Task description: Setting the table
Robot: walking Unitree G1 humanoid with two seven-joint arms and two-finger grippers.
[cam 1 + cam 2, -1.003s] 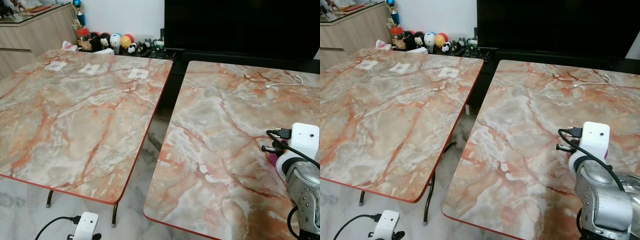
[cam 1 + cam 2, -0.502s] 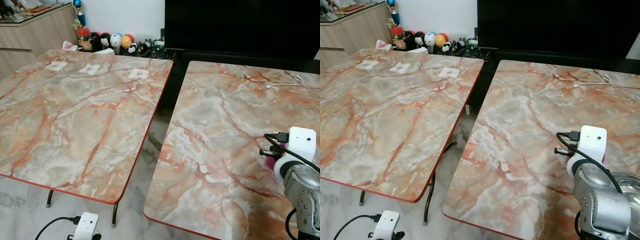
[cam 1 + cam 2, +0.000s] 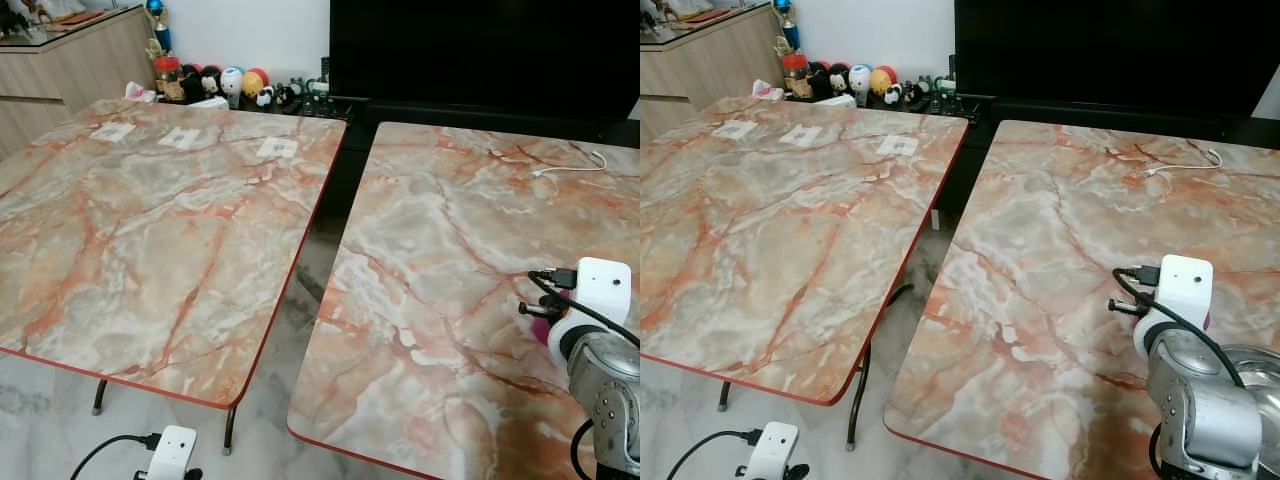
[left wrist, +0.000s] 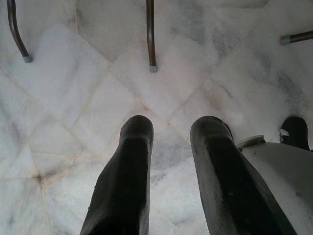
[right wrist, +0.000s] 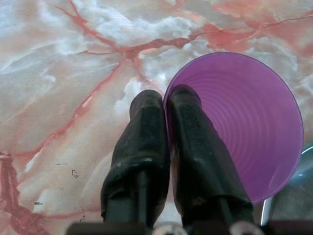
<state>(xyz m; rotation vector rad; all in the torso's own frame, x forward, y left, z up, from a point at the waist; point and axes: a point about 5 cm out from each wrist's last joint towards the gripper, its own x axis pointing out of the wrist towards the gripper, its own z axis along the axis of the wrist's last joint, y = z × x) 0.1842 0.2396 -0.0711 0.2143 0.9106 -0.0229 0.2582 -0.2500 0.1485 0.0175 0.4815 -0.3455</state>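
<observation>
Marble table [image 3: 1060, 260] under right gripper [image 5: 166, 105] pinching purple cup [image 5: 244, 127] rim; left gripper [image 4: 168, 129] fingers apart above floor [image 4: 73, 88].

This is looking like a living room in a home. Two pink-and-grey marble-patterned folding tables [image 3: 150, 230] are standing side by side on a pale marble-tiled floor [image 4: 98, 98]. Behind them a large black television screen [image 3: 480, 50] is resting on a low dark stand. Small round toy figurines [image 3: 235, 85] are sitting in a row beside it, and a beige wooden sideboard [image 3: 70, 60] is standing along the white wall.
</observation>
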